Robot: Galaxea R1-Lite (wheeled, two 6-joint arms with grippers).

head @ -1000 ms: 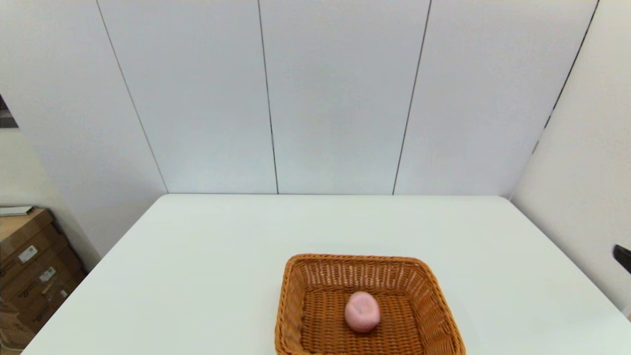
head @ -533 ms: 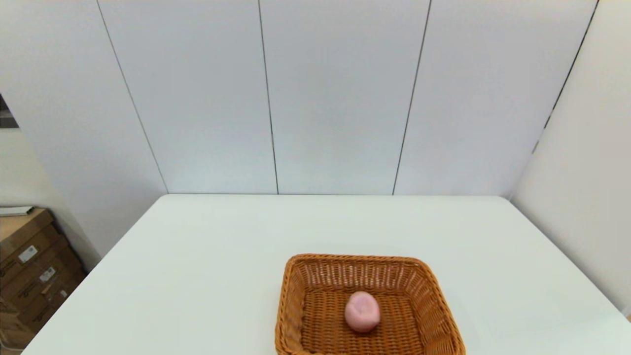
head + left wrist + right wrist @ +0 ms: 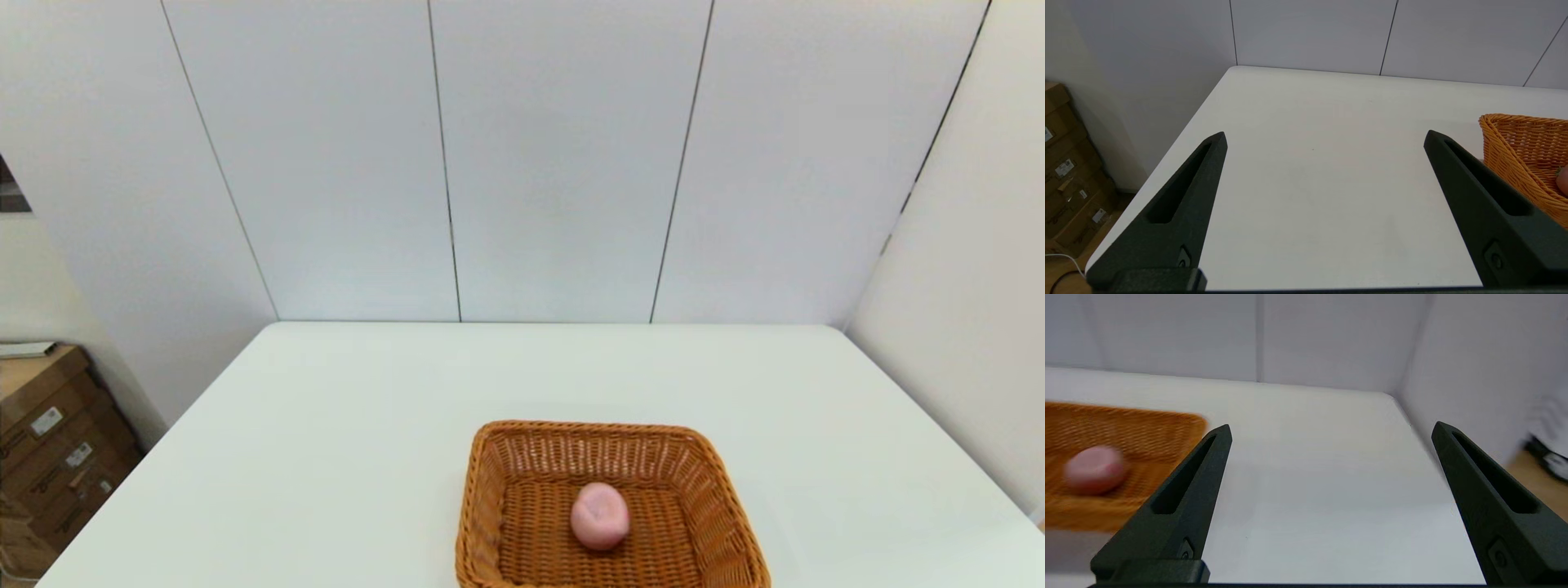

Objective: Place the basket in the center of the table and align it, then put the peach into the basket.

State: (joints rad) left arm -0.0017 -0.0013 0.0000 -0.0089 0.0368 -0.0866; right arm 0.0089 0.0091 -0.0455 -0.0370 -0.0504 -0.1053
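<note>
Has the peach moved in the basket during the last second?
No. The peach sits at the same spot on the basket floor, equally far from its back rim.

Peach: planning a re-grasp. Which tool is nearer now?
Right, probably. The right tool hangs open right of the basket, the peach in full view; the left tool, open, is left of it, barely glimpsing the peach.

The right gripper (image 3: 1331,430), its two long black fingers (image 3: 1180,502) spread wide apart, is shown above the plain white table (image 3: 1314,477), beside the orange-brown woven wicker basket (image 3: 1147,424) in which the pale pink rounded peach (image 3: 1094,469) is seated.
</note>
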